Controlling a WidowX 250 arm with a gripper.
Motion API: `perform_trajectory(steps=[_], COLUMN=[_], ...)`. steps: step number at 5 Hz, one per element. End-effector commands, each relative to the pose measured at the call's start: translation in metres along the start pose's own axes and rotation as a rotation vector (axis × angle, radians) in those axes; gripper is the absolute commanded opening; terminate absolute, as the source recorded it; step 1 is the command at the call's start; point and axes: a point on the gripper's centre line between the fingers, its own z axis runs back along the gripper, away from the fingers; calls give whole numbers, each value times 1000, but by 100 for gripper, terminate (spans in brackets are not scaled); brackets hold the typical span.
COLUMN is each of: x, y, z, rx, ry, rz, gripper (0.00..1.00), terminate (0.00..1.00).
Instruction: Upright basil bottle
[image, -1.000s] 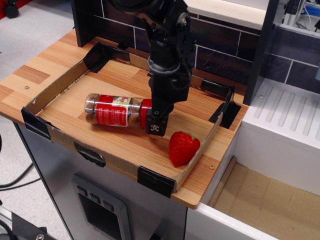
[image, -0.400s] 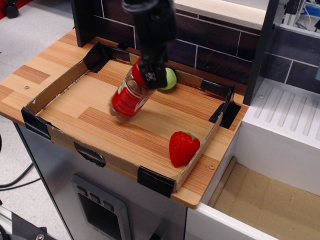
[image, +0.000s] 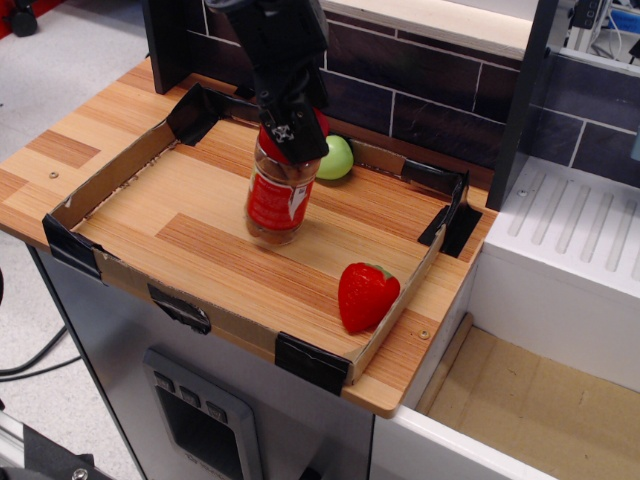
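Nearest the front edge of the cardboard tray (image: 215, 318), right of centre, lies a red strawberry toy (image: 366, 295). Behind and to its left, mid-tray, the basil bottle (image: 279, 199) stands almost upright, base at or just above the tray floor; I cannot tell if it touches. The gripper (image: 290, 137) is clamped on its red cap end from above. To finish well, I judge the bottle should be brought fully vertical and its base seated flat before the grip is loosened, then the arm lifted straight up. Its red label carries print too small to read. Farther back, by the tray's rear wall, a green toy pear (image: 338, 158) sits.
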Motion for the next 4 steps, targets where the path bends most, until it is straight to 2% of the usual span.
perform_trajectory(steps=[1,2,3,4], x=[-5,-8,-3,12], y=[19,22,27,33], z=[24,33,53,81], rx=[99,93,175,264], ry=[-70,-58,1,33], rz=[68,118,166,247], gripper=[100,100,100,100], terminate=[0,0,0,0])
